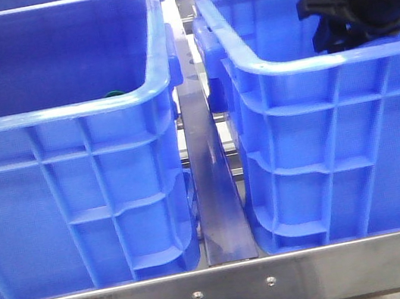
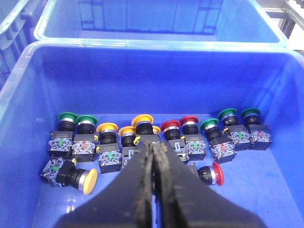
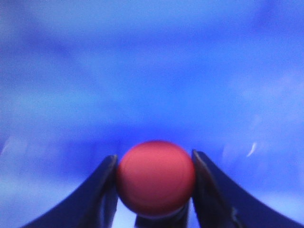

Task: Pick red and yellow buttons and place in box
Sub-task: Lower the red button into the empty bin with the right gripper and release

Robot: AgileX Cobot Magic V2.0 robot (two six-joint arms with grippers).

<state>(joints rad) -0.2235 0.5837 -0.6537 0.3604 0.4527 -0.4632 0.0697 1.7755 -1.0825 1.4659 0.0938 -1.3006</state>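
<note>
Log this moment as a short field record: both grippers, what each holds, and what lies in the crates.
right gripper: shut on a round red button cap, blurred blue plastic behind it
right arm: black, above the right-hand bright-blue ribbed plastic crate in the front view
left gripper: shut, nothing between its fingers, above the button crate
button crate: bright-blue plastic crate holding a row of mushroom-cap push buttons, green, yellow and red
loose yellow button: lying on its side
loose red button: lying on its side
</note>
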